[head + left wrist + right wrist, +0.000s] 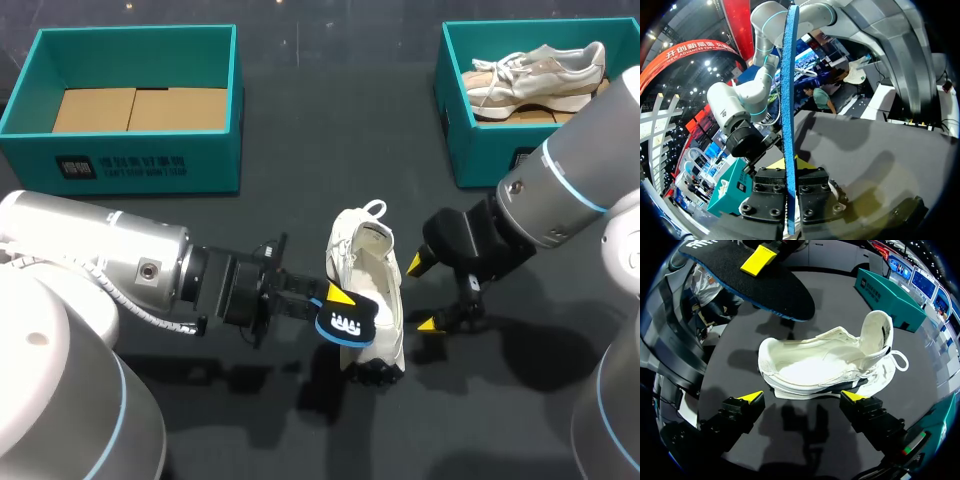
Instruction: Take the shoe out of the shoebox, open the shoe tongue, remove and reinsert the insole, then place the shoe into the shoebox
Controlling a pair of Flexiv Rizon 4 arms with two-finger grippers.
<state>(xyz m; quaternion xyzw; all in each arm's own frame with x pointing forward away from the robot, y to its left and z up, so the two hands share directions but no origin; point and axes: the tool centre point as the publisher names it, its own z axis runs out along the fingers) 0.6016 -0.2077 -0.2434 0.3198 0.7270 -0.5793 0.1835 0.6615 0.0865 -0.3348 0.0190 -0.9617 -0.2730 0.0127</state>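
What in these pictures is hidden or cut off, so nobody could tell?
Head view: the insole covers part of the shoe's side and the left gripper's lower finger.
Left wrist view: the insole shows edge-on only; its faces are unseen.
Head view: the right arm and the picture's edge hide a corner of the right shoebox.
Right wrist view: the black rim cuts off the insole's far end.

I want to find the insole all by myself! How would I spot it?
Look at the middle of the dark table, where a white shoe sits. Just beside it, the left pincer pinches the insole. It is the only thin, flat piece there, black on top with a bright blue edge.
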